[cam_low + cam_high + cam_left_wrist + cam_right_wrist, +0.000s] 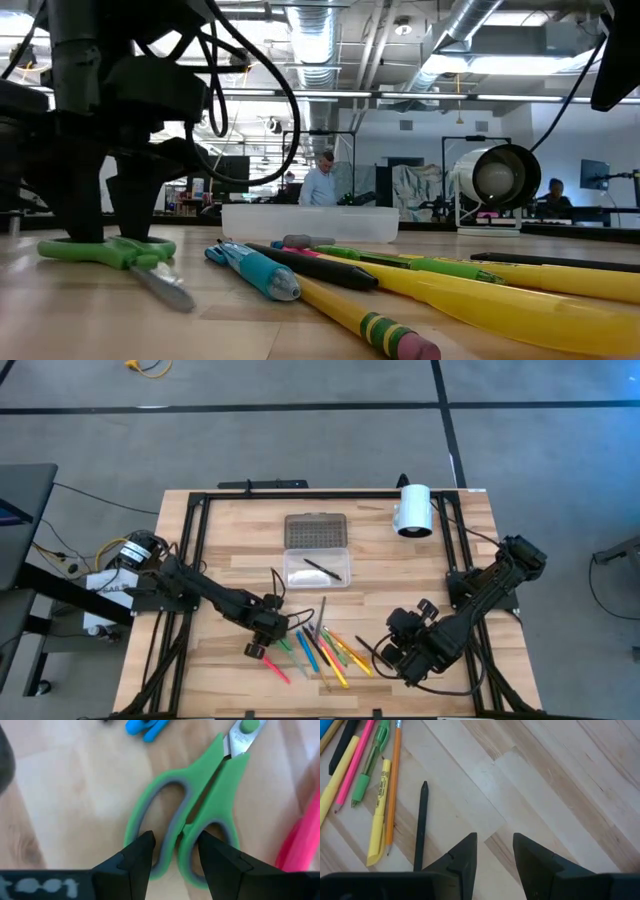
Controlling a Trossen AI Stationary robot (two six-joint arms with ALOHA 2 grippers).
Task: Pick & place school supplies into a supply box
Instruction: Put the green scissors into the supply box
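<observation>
The green-handled scissors (200,795) lie flat on the wooden table among the other school supplies, blades toward the pens. My left gripper (175,840) is open and points down over the handles, one fingertip above each finger loop and the two inner bars between them. In the low view it (103,230) stands just over the green handle (100,250). The supply box (317,568), clear, sits mid-table with a dark pen inside; its dotted lid (316,530) lies beyond it. My right gripper (495,840) is open above bare wood near the front right, next to a black pen (421,825). My left gripper has its fingertips (145,842) down at the scissors' handle loops (165,820), coming from above. I cannot tell whether they touch the handles. The scissors lie flat on the table.
Pens, pencils and highlighters in yellow, pink, green, orange and blue (330,650) lie fanned out between the two grippers. A white cylinder (413,510) stands at the far right. People show in the room beyond the table in the low view.
</observation>
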